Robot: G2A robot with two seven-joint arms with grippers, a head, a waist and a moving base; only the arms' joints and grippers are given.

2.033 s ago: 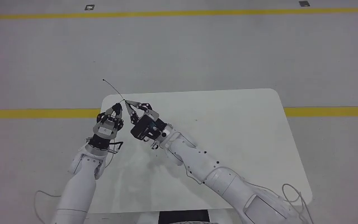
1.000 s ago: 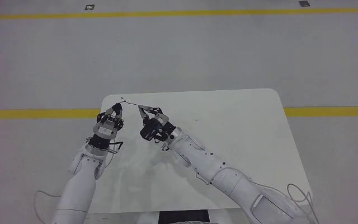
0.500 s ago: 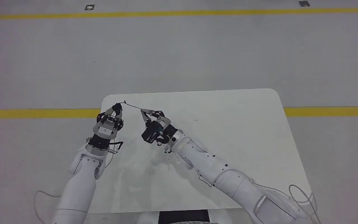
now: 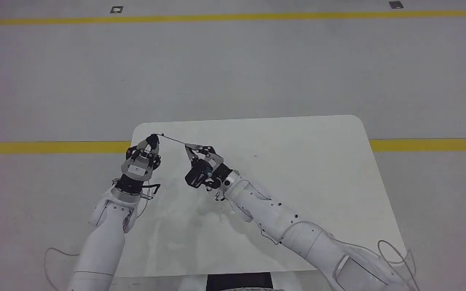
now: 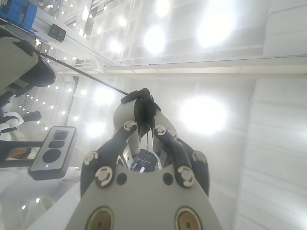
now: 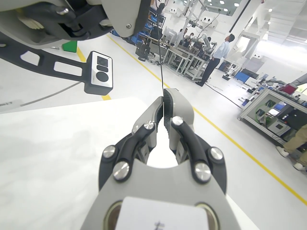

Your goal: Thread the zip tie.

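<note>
White rounded-corner table [image 4: 313, 167], far-left corner: a thin black plastic zip tie [image 4: 173, 139] [image 6: 161, 72] runs straight above the surface, spanning the gap between both grippers. The left gripper [image 4: 153, 137] [image 5: 144, 111] has its fingers pressed together on the zip tie's left end. The right gripper [image 4: 188, 145] [image 6: 163, 101], just to the right and slightly nearer, is clamped on the strap's other end.

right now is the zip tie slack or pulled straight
Straight: the zip tie runs in one line from the left gripper to the right gripper, both shut on it.
</note>
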